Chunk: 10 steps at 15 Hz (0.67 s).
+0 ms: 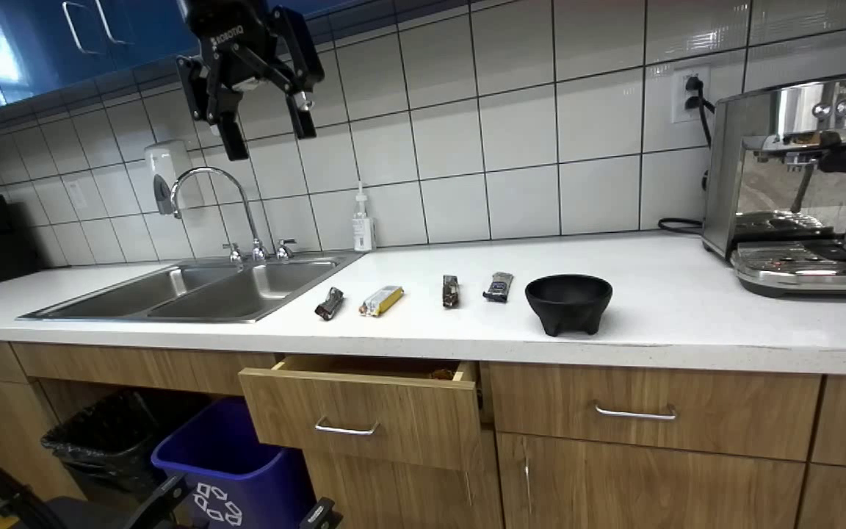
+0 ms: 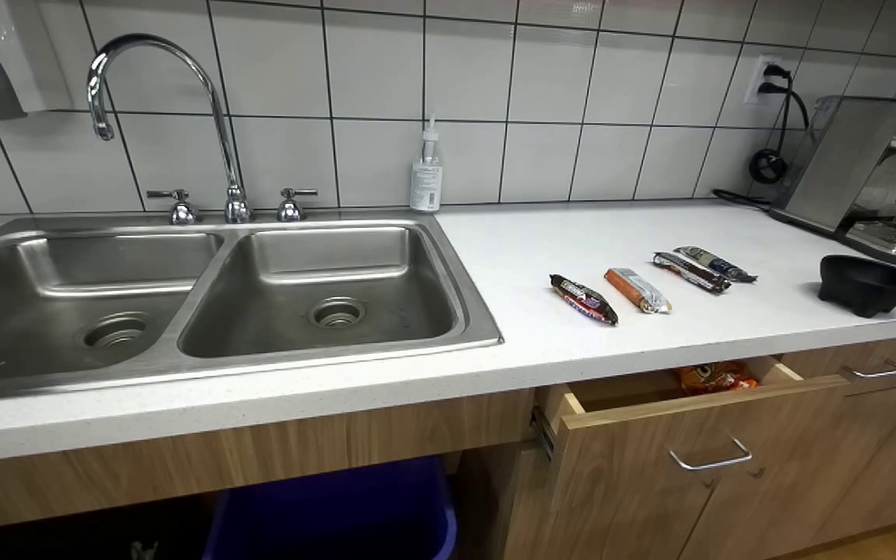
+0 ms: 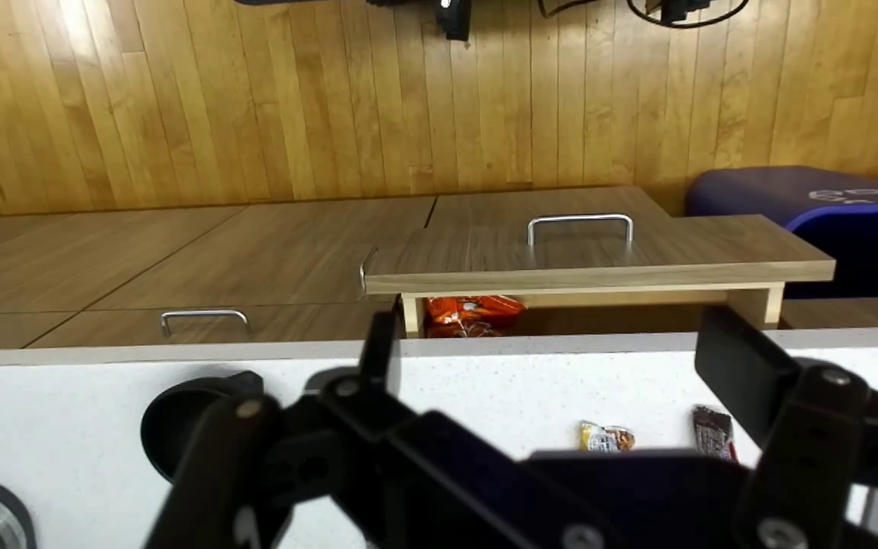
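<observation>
High above the counter in an exterior view, my gripper [image 1: 270, 134] hangs with its fingers wide apart and nothing between them. Several wrapped bars lie on the white counter below: a dark one [image 2: 583, 299], a yellow and white one [image 1: 381, 300], another dark one [image 1: 451, 292] and a dark silvery one [image 1: 499, 286]. A black footed bowl [image 1: 568, 297] stands to their right. Under the counter a wooden drawer [image 2: 697, 451] is pulled out, with an orange bag [image 2: 716, 377] inside. From the wrist, my own linkage covers part of the bars and bowl.
A double steel sink [image 2: 203, 288] with a tall faucet [image 1: 221, 173] lies left of the bars. A pump bottle [image 1: 363, 224] stands by the tiled wall. An espresso machine [image 1: 797, 184] occupies the right end. Blue cabinets [image 1: 48, 44] hang above; a blue bin [image 1: 239, 455] sits below.
</observation>
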Each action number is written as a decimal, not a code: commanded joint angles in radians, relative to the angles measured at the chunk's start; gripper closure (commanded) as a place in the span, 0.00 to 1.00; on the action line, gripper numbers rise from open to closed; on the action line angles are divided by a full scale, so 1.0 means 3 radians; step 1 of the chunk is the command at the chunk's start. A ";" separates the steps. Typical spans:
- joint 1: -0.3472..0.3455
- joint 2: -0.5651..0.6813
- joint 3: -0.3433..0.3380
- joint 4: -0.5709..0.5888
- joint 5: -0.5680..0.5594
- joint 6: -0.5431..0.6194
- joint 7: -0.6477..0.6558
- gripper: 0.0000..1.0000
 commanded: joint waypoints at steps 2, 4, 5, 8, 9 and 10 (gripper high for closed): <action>0.0041 0.0113 0.0022 -0.0115 0.0050 0.0301 0.0043 0.00; 0.0048 0.0164 0.0042 -0.0165 0.0055 0.0425 0.0067 0.00; 0.0052 0.0186 0.0054 -0.0200 0.0055 0.0502 0.0077 0.00; 0.0066 0.0296 0.0078 -0.0298 0.0063 0.0726 0.0102 0.00; 0.0068 0.0332 0.0080 -0.0328 0.0067 0.0802 0.0111 0.00; 0.0070 0.0376 0.0082 -0.0354 0.0070 0.0874 0.0120 0.00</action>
